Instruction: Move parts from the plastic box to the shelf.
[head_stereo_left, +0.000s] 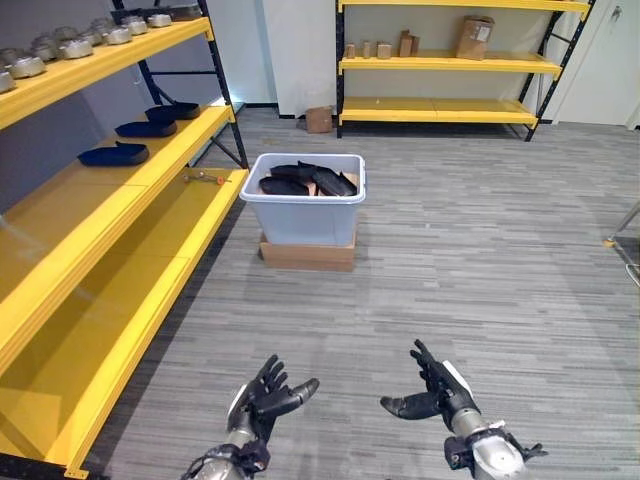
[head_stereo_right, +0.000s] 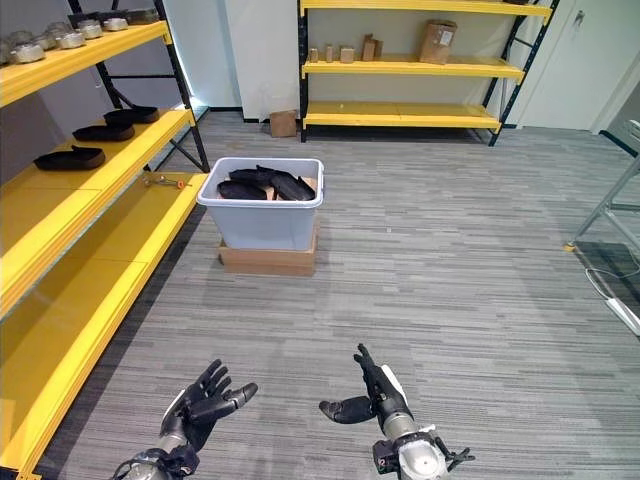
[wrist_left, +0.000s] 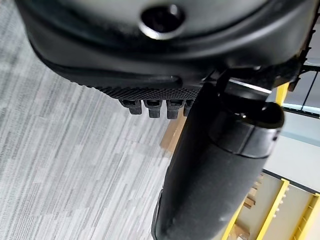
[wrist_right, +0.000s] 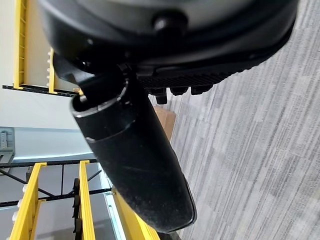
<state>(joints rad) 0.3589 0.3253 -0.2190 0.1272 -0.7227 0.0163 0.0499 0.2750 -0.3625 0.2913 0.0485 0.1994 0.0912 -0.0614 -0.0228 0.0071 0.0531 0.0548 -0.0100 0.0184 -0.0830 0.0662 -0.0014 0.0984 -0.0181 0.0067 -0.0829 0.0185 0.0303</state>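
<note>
Both empty, open: left robot hand, right robot hand; plastic box of parts by shelf.

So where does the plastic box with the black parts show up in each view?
Left eye view: plastic box at upper centre, on a cardboard base, beside the yellow shelf.
Right eye view: box left of centre, same base.
Left wrist view: I cannot make the box out past the left hand.
Right wrist view: I cannot make it out past the right hand.
Shared landmark: the yellow shelf.
</note>
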